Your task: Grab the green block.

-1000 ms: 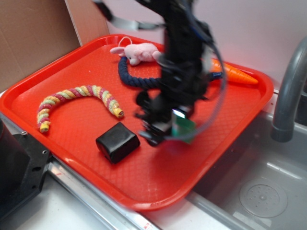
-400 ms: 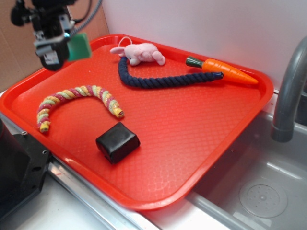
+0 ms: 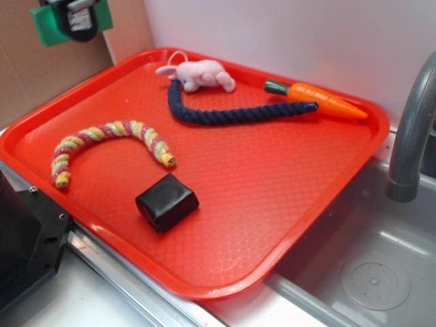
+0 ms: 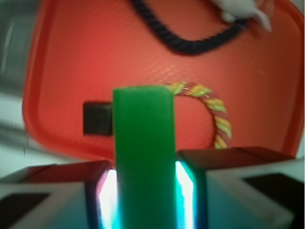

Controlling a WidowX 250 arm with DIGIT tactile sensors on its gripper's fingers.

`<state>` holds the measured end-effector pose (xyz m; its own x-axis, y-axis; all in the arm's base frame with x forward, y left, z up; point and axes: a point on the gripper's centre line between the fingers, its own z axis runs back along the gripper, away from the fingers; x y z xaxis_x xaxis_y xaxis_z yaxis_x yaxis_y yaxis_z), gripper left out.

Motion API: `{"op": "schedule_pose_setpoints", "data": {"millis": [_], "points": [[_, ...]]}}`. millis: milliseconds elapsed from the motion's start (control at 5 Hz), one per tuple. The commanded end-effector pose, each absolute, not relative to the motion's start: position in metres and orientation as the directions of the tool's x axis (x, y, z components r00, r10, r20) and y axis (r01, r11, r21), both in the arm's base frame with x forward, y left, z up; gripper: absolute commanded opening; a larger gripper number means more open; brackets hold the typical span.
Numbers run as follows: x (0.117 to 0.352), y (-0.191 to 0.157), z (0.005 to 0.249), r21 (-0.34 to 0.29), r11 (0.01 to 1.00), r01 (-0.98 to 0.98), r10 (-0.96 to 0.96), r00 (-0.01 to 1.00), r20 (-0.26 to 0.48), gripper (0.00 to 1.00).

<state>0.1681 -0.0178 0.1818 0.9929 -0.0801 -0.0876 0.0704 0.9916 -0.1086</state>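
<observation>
Green block: matte rectangular brick, upright, clamped between claw fingers, high above tray.

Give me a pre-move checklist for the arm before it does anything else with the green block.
1. Green block between the gripper fingers: ok, pads press both its sides in the wrist view.
2. Block lifted off the red tray: ok, it hangs high at the upper left.
3. Block seated straight: ok, upright in the wrist view.
4. Black block undisturbed: ok, resting on the tray.
5. Multicoloured rope, navy rope, plush bunny, toy carrot apart from the gripper: ok.
6. Grip firmness: cannot tell.
</observation>
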Motion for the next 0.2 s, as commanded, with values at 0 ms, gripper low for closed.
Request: {"op": "schedule_pose_setpoints", "data": {"millis": [0], "points": [[0.1841,-0.0686,0.1933,-0.061,0.998,0.019,-0.023,0.998,-0.062,0.0]]}}
